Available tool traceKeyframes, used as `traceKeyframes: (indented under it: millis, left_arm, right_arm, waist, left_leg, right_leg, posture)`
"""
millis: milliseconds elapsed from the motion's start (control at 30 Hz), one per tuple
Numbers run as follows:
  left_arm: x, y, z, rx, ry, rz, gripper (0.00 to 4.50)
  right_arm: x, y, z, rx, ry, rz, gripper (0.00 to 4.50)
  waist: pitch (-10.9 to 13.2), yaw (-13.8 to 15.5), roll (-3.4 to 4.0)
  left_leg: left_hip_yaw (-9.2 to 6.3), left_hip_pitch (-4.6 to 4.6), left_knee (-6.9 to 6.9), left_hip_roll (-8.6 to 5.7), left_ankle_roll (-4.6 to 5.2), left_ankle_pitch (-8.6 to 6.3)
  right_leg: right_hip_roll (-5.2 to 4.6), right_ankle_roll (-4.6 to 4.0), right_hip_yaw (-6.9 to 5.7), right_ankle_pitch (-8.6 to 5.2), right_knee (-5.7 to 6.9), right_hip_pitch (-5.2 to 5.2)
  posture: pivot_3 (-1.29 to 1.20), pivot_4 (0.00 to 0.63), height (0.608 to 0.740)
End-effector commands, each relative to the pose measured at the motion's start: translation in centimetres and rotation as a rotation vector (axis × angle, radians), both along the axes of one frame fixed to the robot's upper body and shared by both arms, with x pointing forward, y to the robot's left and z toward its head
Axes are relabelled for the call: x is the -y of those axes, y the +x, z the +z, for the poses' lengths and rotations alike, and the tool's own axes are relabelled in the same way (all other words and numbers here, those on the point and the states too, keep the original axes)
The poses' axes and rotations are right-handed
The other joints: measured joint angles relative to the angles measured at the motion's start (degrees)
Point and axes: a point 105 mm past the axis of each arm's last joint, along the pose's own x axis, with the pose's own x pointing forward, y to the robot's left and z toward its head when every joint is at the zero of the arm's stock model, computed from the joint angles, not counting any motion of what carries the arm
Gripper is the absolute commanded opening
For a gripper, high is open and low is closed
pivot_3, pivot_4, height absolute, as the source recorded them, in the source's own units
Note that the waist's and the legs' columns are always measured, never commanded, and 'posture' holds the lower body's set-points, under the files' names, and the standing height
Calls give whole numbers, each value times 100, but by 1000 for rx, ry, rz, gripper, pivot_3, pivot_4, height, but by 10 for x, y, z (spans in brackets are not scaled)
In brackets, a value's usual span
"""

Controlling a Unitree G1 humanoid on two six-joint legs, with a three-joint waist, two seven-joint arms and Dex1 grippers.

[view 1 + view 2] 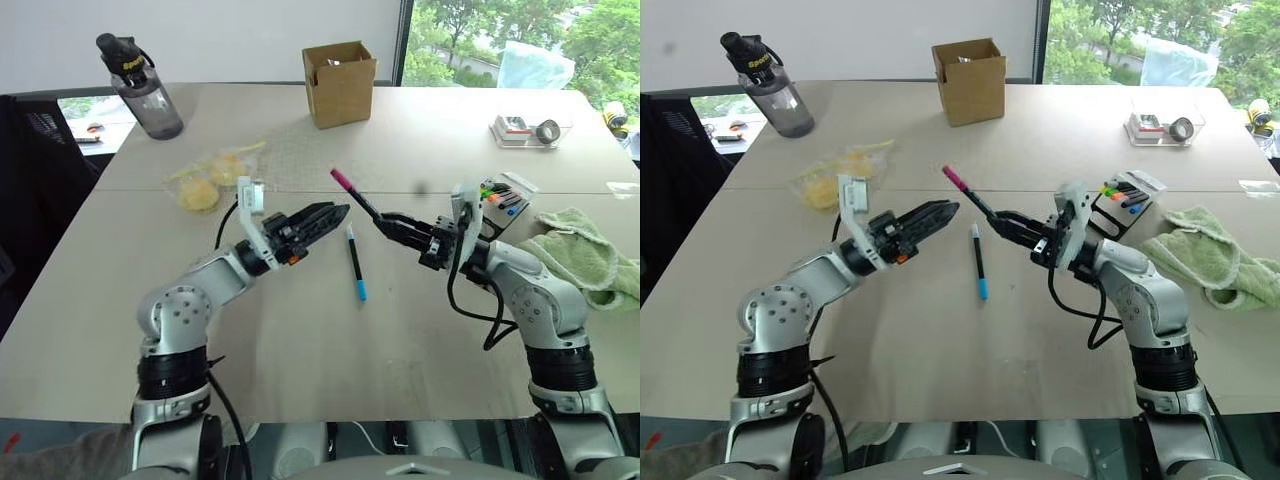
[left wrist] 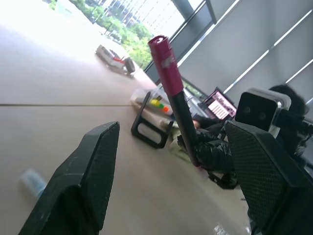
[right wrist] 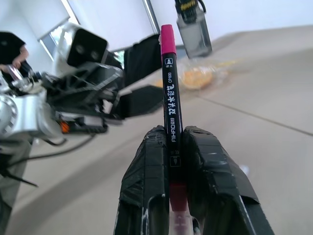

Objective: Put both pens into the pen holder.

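Observation:
My right gripper (image 1: pixel 385 222) is shut on the lower barrel of the pink-capped pen (image 1: pixel 355 197) and holds it above the table, with the pink end slanting up toward my left gripper. The right wrist view shows the pen (image 3: pixel 169 88) clamped between both fingers. My left gripper (image 1: pixel 340 212) hovers open just left of the pink end; in its wrist view the fingers (image 2: pixel 93 161) stand wide apart with the pink end in view between them. The blue-tipped pen (image 1: pixel 355 262) lies flat on the table below the two grippers. The black pen holder (image 1: pixel 500 200), showing colourful caps, sits behind my right wrist.
A cardboard box (image 1: pixel 340 82) stands at the back centre and a dark water bottle (image 1: pixel 145 90) at the back left. A yellow plastic bag (image 1: pixel 210 180) lies left of centre. A clear tray with tape (image 1: pixel 528 130) sits back right, and a green towel (image 1: pixel 590 255) on the right.

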Motion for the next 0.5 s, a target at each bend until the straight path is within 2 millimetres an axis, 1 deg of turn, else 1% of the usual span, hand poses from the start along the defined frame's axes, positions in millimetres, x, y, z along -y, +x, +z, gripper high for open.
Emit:
traceKeyframes:
  millis: [33, 100, 200, 300, 400, 467, 500]
  left_arm:
    - [-1, 1, 19, 42, -99, -6, 3546]
    - [3, 3, 18, 44, -83, -9, 3546]
    - [6, 4, 24, 57, -98, -19, 3546]
    - [6, 4, 34, 82, -137, -21, 3546]
    - [5, 2, 39, 93, -169, -29, 2712]
    - [5, 0, 39, 92, -178, -38, 1728]
    - [5, -1, 40, 93, -186, -46, 1369]
  right_arm:
    - [-5, -11, 17, 55, 34, 35, 28]
    - [-6, -12, 19, 58, 38, 39, 28]
    - [-7, -14, 19, 65, 31, 47, 28]
    - [-8, -16, 17, 65, 20, 57, 28]
    - [-10, -17, 15, 64, 13, 68, 0]
    - [-11, -17, 15, 66, 9, 75, 0]
    - [-12, -17, 15, 67, 6, 76, 0]
  waist:
    - [0, -8, 0]
    - [0, -27, 0]
    - [0, -49, 0]
    - [0, -53, 0]
    - [0, -66, 0]
    - [0, -70, -1]
    - [0, -72, -1]
  left_leg:
    - [0, 0, 0, 0, 0, 0]
    - [0, 0, 0, -1, 0, 0]
    - [0, 0, 0, -3, 0, 0]
    - [0, -1, 0, -4, 1, 0]
    - [0, -2, 0, -4, 1, 0]
    - [0, -2, 0, -3, 0, 0]
    - [0, -2, 0, -3, 1, 0]
  right_leg:
    - [1, 0, 0, 0, -1, 0]
    - [2, 0, 0, 0, -1, 0]
    - [11, 0, 1, 0, 0, 0]
    - [14, 0, 0, 0, -1, 0]
    - [12, 0, 1, 0, -3, 0]
    - [12, 0, 1, 0, -3, 0]
    - [12, 0, 1, 0, -3, 0]
  posture:
    - [0, 150, 736]
    - [0, 150, 736]
    - [0, 150, 736]
    - [0, 150, 736]
    - [0, 150, 736]
    - [0, 150, 736]
    - [0, 150, 736]
